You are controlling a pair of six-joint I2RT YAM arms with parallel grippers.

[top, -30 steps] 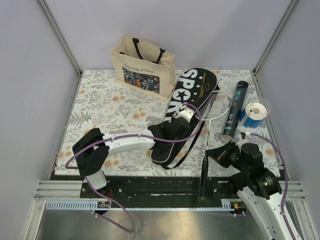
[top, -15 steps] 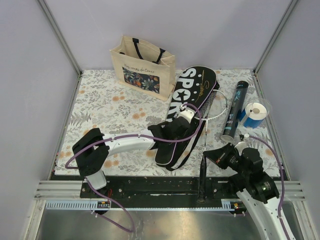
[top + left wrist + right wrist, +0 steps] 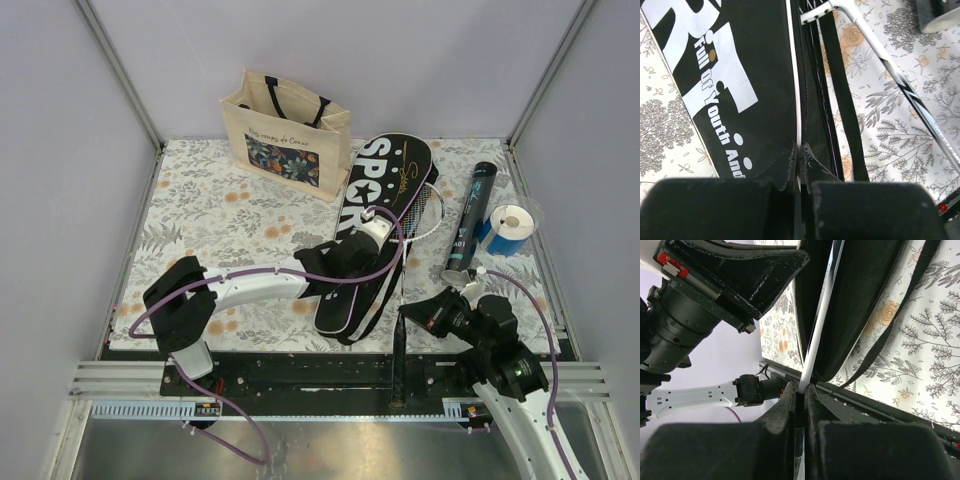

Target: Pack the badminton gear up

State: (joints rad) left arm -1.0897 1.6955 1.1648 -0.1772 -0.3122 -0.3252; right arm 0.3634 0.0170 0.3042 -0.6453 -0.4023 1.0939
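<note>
Cover, black w/ white "SPORT" lettering, has its piped edge pinched in my L claw and runs lengthwise straight ahead of it, while my R claw clamps the racket, thin white shaft pointing fwd into the cover, black handle behind it.

Robot lab cell: plain partition walls, aluminium rails, floral-covered table.
</note>
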